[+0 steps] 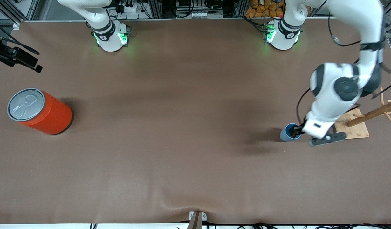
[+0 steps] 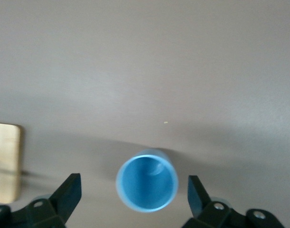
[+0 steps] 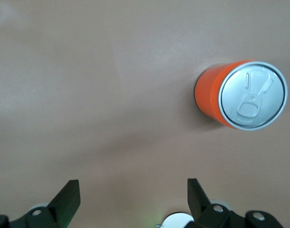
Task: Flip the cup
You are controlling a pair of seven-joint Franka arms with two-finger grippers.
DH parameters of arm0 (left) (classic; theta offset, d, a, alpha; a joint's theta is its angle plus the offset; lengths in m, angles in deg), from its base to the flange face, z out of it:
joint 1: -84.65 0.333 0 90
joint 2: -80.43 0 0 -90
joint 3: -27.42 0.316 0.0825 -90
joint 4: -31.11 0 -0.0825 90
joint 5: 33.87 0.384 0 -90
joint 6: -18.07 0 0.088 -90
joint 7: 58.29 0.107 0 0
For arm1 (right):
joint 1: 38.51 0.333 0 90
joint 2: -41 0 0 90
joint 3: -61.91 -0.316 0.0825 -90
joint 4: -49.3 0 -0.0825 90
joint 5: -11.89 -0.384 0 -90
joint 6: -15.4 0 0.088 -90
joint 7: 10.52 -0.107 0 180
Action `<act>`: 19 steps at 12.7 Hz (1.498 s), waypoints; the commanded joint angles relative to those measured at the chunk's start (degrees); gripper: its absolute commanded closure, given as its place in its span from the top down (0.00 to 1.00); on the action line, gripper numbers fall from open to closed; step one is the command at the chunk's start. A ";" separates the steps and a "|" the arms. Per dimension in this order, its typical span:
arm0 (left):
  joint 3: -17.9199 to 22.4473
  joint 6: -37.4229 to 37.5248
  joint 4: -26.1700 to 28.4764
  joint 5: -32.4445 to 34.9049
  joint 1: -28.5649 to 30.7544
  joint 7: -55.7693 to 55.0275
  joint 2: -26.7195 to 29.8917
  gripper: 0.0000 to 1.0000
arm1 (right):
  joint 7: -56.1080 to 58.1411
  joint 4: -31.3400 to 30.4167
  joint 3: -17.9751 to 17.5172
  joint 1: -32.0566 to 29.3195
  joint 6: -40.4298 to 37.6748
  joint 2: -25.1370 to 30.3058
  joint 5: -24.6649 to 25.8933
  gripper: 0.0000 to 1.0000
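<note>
One cup [image 2: 147,185], light blue with a darker blue inside, stands upright, mouth up, on the brown table [image 1: 182,143] directly under the left gripper [image 2: 135,194]. The spread fingers [image 2: 69,192] stand clear of its rim on either side, gripping nothing. Just beside that gripper lies a wooden board [image 1: 353,125]. The right gripper [image 3: 134,199] waits open above the table, near an orange can [image 3: 239,95].

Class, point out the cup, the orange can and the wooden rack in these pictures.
cup [image 2: 146,184]: left wrist view, on its blue inside.
can [image 1: 25,104]: front view, on its grey pull-tab lid.
rack [image 1: 353,128]: front view, on its flat wooden base.
</note>
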 commanded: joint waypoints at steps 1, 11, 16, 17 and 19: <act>-0.57 5.88 0.94 0.88 3.49 8.17 6.32 1.00 | 7.52 1.21 -0.01 -0.50 -0.73 -0.65 0.69 1.00; -14.15 30.94 -14.78 0.09 14.63 16.11 11.96 1.00 | 7.53 0.77 0.07 -0.68 -1.16 -0.65 0.60 1.00; -15.68 43.51 -24.10 -1.49 15.36 15.76 12.14 1.00 | 7.53 0.77 0.07 -0.77 -1.25 -0.65 0.60 1.00; -15.68 44.74 -24.98 -1.49 15.36 15.84 12.14 1.00 | 7.53 0.77 0.07 -0.77 -1.17 -0.73 0.69 1.00; -15.68 46.41 -25.08 -1.49 15.71 16.37 12.23 1.00 | 7.53 0.77 0.07 -0.77 -1.16 -0.65 0.60 1.00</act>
